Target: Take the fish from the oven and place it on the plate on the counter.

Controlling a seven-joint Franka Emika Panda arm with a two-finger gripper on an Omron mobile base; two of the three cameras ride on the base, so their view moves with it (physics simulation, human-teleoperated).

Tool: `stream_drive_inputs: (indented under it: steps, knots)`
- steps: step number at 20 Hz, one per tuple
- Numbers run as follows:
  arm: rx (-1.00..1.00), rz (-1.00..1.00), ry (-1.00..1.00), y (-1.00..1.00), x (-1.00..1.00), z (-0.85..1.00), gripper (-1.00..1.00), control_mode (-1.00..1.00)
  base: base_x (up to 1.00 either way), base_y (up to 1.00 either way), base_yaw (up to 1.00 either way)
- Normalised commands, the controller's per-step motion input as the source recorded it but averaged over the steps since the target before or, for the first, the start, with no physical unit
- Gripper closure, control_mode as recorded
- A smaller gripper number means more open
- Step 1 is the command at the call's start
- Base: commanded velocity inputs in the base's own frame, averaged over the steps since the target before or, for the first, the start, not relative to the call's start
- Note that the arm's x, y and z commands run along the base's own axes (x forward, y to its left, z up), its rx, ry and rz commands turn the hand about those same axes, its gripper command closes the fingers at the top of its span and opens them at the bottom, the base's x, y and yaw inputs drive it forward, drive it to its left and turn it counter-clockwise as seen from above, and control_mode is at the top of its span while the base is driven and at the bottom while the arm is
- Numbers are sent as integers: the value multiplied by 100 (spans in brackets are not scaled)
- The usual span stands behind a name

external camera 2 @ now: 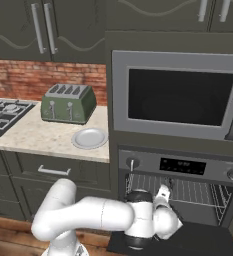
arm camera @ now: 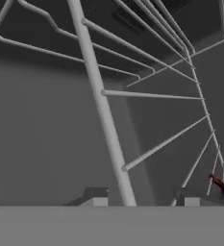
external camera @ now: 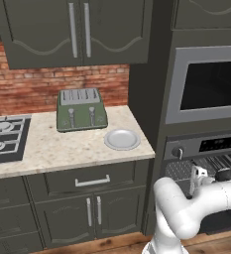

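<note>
Fish [arm camera: 218, 183] — only a small reddish sliver shows low at the right of the hand view, past the wire rack [arm camera: 104, 110]; its heading and long axis cannot be told.

Tool [arm camera: 143, 201] reaches into the open oven [external camera 2: 180, 192], its tips part-way apart with a rack bar between them; cannot tell if they grip anything.

Fish lies just right of the right tip.

Plate [external camera: 122, 139] sits on the counter [external camera: 62, 149] beside the green toaster [external camera: 81, 109].
</note>
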Motion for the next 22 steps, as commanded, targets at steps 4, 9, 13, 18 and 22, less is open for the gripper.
stream_drive_inputs:
  steps: [4,9,13,18,22]
  knots:
    - [-22,7,23,14,-100,-61,100,-100,0,0,0]
    - [-11,9,11,11,-100,-65,100,-100,0,0,0]
    - [-8,9,17,10,-100,-40,100,-100,0,0,0]
    - [0,7,29,21,-100,-13,100,-100,0,0,0]
    - [0,11,37,19,-100,0,100,-100,0,0,0]
